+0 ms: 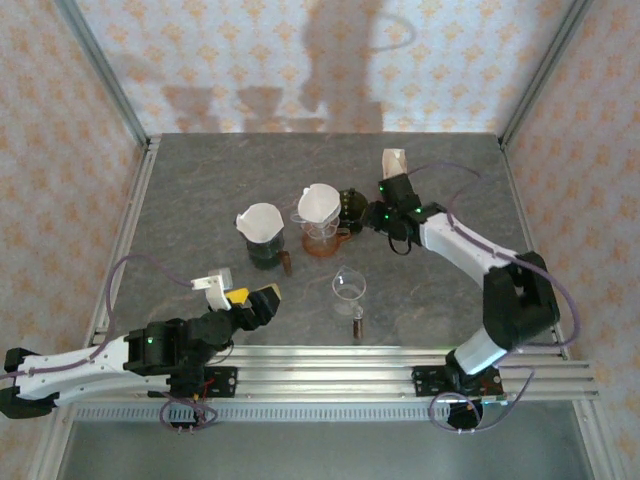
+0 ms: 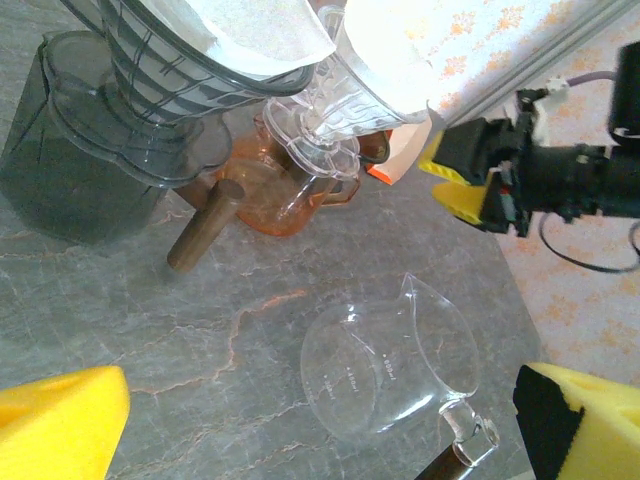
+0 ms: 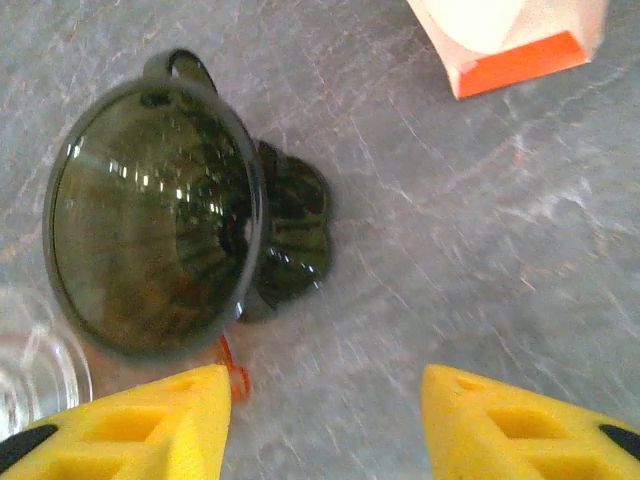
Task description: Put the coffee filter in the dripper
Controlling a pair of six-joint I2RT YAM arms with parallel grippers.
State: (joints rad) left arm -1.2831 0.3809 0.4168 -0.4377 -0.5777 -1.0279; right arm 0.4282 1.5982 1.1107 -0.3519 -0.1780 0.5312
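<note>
Filters line 2 upright drippers; 3rd, smoked dripper lies tipped, empty, likely still needing one. Right gripper spread beside it; left gripper spread, idle.

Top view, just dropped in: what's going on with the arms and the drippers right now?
The right gripper is open and empty, poised just short of a dark dripper that lies on its side with no filter in it. The left gripper is also open and empty, pointed at a clear glass jug. Two other drippers, one on a dark jug and one on an orange jug, already hold white paper filters. Neither gripper has a filter in hand yet.
</note>
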